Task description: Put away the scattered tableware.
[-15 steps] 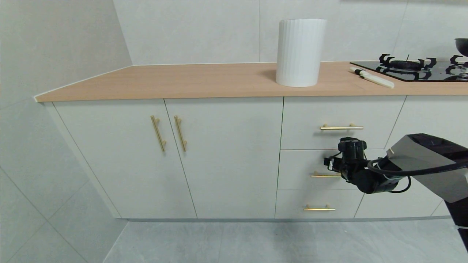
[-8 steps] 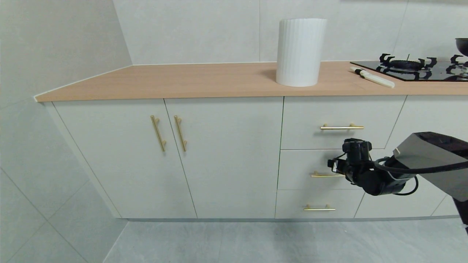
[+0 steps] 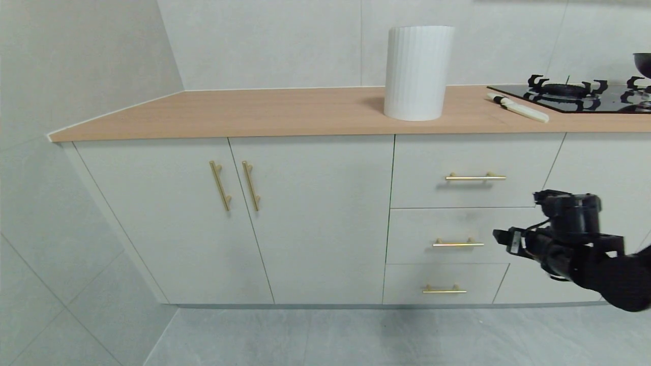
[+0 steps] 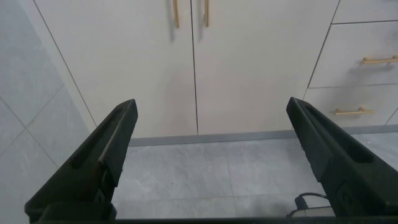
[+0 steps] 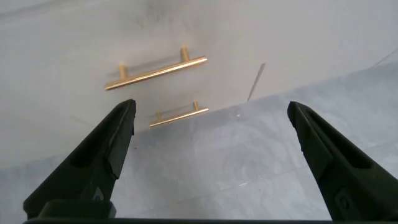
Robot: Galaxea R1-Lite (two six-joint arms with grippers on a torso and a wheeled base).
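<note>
Head view, right gripper near the middle drawer handle (not touching), jaws spread wide, left gripper likewise spread before cabinet doors, knife on countertop.

On the worktop are counted one white ribbed canister, one pale knife and one gas hob. Below are recorded two cabinet doors, three drawers and five brass handles.

The countertop is matt wood-grain, the drawer handles shiny brass-coloured metal, the hob glossy black glass.
</note>
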